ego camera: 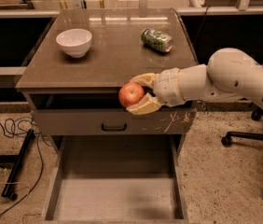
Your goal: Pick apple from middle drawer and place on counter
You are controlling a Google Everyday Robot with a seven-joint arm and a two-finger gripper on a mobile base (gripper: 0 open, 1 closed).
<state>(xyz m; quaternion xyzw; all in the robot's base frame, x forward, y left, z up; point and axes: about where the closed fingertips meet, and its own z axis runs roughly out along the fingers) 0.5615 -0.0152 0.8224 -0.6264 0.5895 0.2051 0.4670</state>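
My gripper (134,95) is shut on the red apple (130,94), one tan finger above it and one below. It holds the apple in the air in front of the counter's (108,64) front edge, level with the gap above a drawer front with a black handle (113,121). The white arm reaches in from the right. The middle drawer (115,185) stands pulled open below, its flat floor bare.
A white bowl (74,41) stands on the counter at the back left. A green drink can (156,39) lies on its side at the back right. Black cables (10,125) lie on the floor to the left; an office chair base (257,143) is to the right.
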